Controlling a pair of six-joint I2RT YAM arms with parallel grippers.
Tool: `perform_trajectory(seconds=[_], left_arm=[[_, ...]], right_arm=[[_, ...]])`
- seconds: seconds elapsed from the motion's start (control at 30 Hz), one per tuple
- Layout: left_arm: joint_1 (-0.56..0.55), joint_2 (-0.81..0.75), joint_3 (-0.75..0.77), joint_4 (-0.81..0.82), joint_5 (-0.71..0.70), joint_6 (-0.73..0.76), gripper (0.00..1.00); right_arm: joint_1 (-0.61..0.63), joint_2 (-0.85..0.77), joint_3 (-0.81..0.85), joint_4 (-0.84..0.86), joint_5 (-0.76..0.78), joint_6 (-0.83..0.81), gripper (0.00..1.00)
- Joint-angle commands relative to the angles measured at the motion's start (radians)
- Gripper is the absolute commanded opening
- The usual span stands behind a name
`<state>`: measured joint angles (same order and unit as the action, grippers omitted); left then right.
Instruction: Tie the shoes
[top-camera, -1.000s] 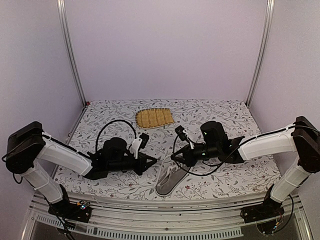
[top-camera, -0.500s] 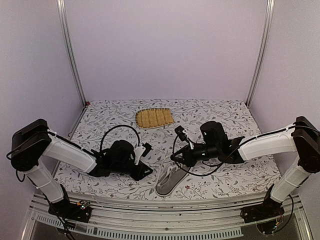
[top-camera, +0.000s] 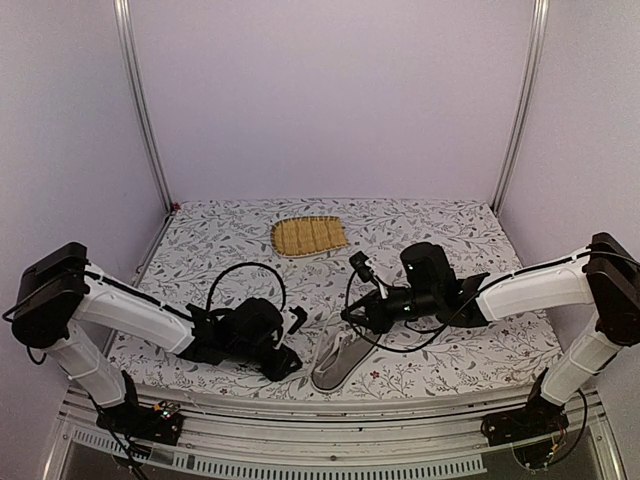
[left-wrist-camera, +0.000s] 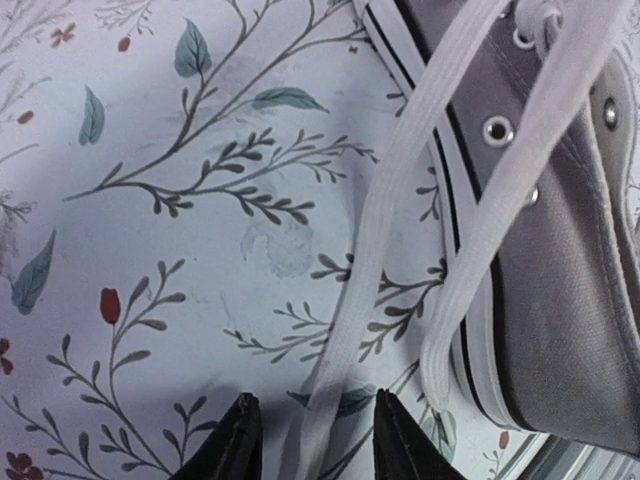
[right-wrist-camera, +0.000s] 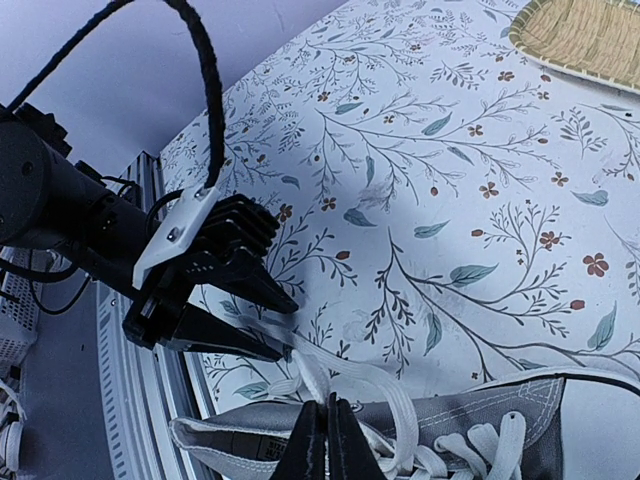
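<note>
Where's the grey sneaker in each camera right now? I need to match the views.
Top external: sneaker at the near edge of the table, centre.
Left wrist: fills the right side.
Right wrist: along the bottom edge.
Shared landmark: the left hand beside the sneaker, with the lace running between its fingers.

Lit softly and evenly from overhead in the top view, with only faint, diffuse shadows under the arms on the floral cloth (top-camera: 450, 225) and the frame posts splayed by the wide lens toward the edges. Dimmer and bluish ahead of the left gripper (left-wrist-camera: 315, 440) jaws, with the white lace (left-wrist-camera: 400, 200) sharp farther out and softer between them. Bright and crisp well beyond the right gripper (right-wrist-camera: 325, 445) jaws, dark and blurred at their tips.
</note>
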<state>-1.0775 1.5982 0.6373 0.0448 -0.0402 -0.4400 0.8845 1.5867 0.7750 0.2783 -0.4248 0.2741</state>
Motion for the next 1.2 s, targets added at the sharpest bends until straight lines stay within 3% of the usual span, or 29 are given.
perform_trajectory(seconds=[0.0, 0.3, 0.47, 0.57, 0.93, 1.17], left_arm=[[-0.047, -0.015, 0.014, -0.139, -0.055, -0.069, 0.38], [-0.098, -0.012, 0.026, -0.260, -0.137, -0.100, 0.32], [-0.112, 0.009, 0.035, -0.290, -0.161, -0.110, 0.19], [-0.122, 0.020, 0.022, -0.290, -0.181, -0.122, 0.00], [-0.123, -0.146, -0.001, -0.161, -0.230, -0.188, 0.00], [-0.125, -0.304, -0.037, 0.034, -0.082, -0.218, 0.00]], right_arm=[[0.007, -0.009, 0.014, 0.027, -0.001, 0.010, 0.02], [0.007, -0.006, 0.015, 0.037, -0.003, 0.011, 0.02], [0.007, -0.007, 0.014, 0.041, -0.002, 0.014, 0.02], [0.008, -0.012, 0.014, 0.041, 0.004, 0.013, 0.02], [0.008, -0.011, 0.018, 0.047, 0.018, 0.022, 0.02], [0.007, -0.008, 0.022, 0.051, 0.027, 0.028, 0.02]])
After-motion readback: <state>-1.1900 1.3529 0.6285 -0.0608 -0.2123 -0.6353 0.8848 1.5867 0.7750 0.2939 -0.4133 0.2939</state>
